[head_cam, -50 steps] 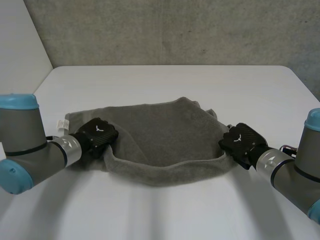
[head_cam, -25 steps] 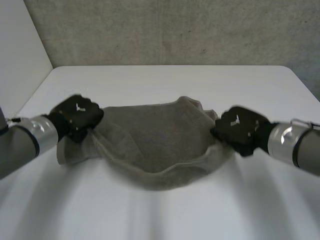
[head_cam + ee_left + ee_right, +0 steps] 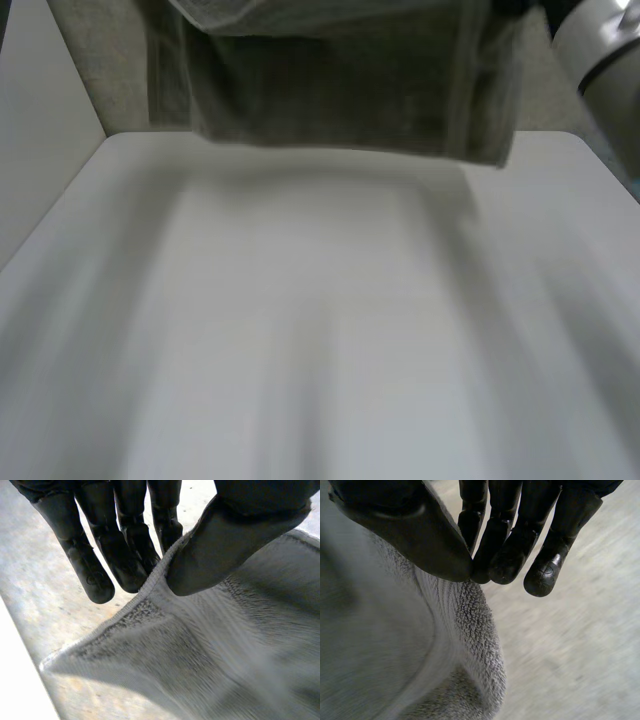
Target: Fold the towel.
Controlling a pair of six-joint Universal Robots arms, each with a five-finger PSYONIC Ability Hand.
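Most of the white table [image 3: 300, 330] lies bare, from the centre down to six o'clock, leaving ample room to lay cloth down. The towel [image 3: 340, 90] hangs at twelve o'clock, clear of the tabletop, with its lower hem free. I judge that no finished fold exists yet, so the folding itself remains. The right arm [image 3: 600, 50] sits at two o'clock. The left hand [image 3: 125, 545] pinches the towel's hemmed edge between thumb and fingers, and the right hand [image 3: 520, 535] pinches its edge likewise.

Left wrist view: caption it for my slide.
The left hand pinches the grey towel at its hemmed edge between thumb and fingers.
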